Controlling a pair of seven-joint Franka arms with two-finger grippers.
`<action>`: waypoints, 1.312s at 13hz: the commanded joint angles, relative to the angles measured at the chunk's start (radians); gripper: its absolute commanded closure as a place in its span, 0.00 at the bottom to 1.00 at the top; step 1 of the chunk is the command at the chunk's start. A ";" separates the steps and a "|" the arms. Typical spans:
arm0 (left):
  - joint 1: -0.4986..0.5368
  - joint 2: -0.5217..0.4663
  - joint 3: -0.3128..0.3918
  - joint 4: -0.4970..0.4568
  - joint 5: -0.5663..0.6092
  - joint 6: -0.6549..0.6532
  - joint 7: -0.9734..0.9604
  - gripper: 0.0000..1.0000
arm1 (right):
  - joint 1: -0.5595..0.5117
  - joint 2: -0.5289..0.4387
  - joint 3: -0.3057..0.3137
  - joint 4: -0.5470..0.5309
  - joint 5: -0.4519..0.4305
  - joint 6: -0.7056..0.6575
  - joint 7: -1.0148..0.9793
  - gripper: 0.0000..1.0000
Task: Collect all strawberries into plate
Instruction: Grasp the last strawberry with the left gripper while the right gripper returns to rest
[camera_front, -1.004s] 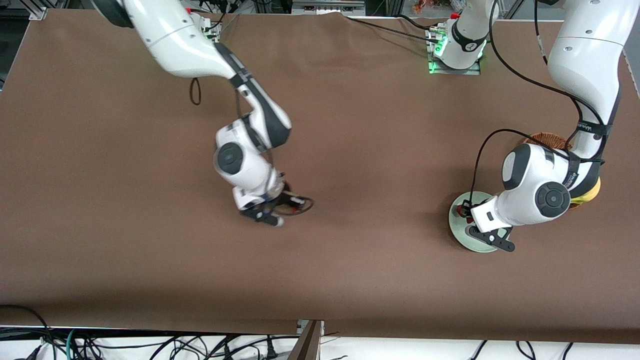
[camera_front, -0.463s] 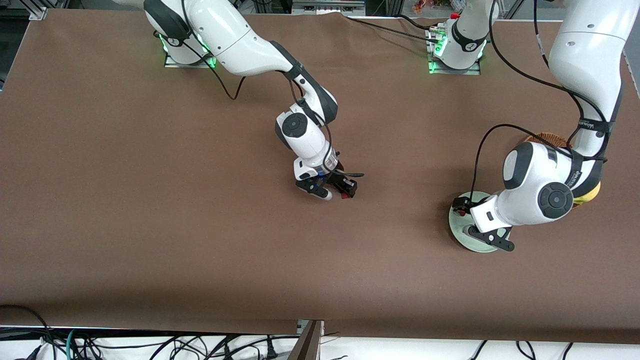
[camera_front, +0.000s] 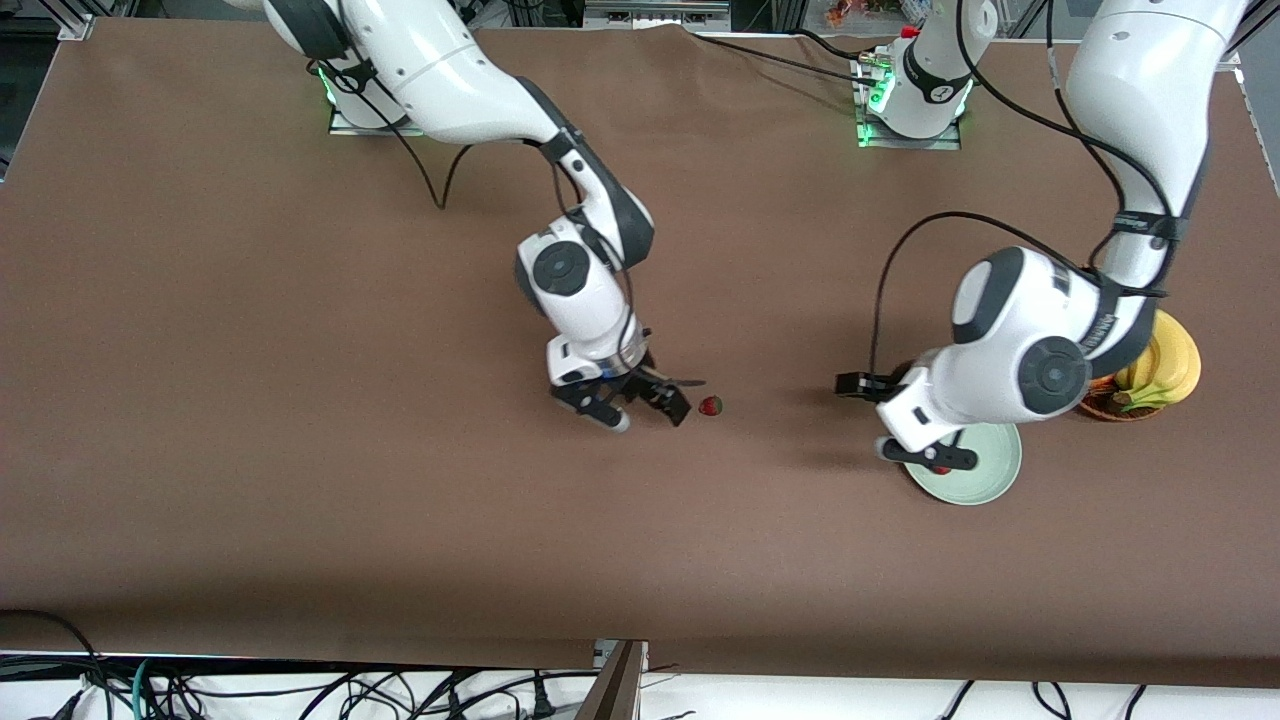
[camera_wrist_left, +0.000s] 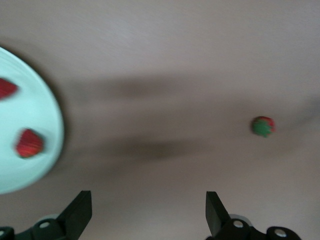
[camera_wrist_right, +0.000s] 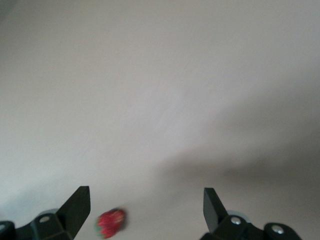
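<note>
Strawberries are split between two places on the brown tabletop (camera_front: 250, 400). One strawberry (camera_front: 710, 405) lies bare near the middle of the tabletop, just beside the right end effector (camera_front: 634, 404), toward the left arm's end from it and not touching it. That end effector hangs low over the tabletop with its two fingers spread and nothing between them; in the right wrist view the same berry (camera_wrist_right: 110, 222) sits close to one fingertip (camera_wrist_right: 79, 200), inside the gap but off to that side.

Toward the left arm's end of the tabletop sits the pale mint-green plate (camera_front: 985, 470). Two more berries lie on it, seen in the left wrist view as red shapes (camera_wrist_left: 28, 142) near the plate's rim (camera_wrist_left: 55, 125). The left end effector (camera_front: 895, 420) hovers over the plate's edge on the side toward the middle of the tabletop, fingers spread wide and empty. From its wrist camera the lone strawberry (camera_wrist_left: 262, 126) shows well apart from the plate, out on bare tabletop.

Beside the plate, farther from the front camera, a brown basket (camera_front: 1105, 405) holds yellow bananas (camera_front: 1165, 365).
</note>
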 joint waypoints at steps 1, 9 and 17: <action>-0.060 0.037 0.002 0.000 -0.017 0.099 -0.124 0.00 | -0.134 -0.111 0.016 -0.024 0.008 -0.199 -0.265 0.00; -0.248 0.189 0.028 -0.003 -0.002 0.509 -0.432 0.00 | -0.168 -0.506 -0.168 -0.074 -0.008 -0.782 -0.579 0.00; -0.468 0.209 0.239 -0.004 0.001 0.550 -0.506 0.32 | -0.229 -0.798 -0.268 -0.290 -0.099 -0.873 -0.919 0.00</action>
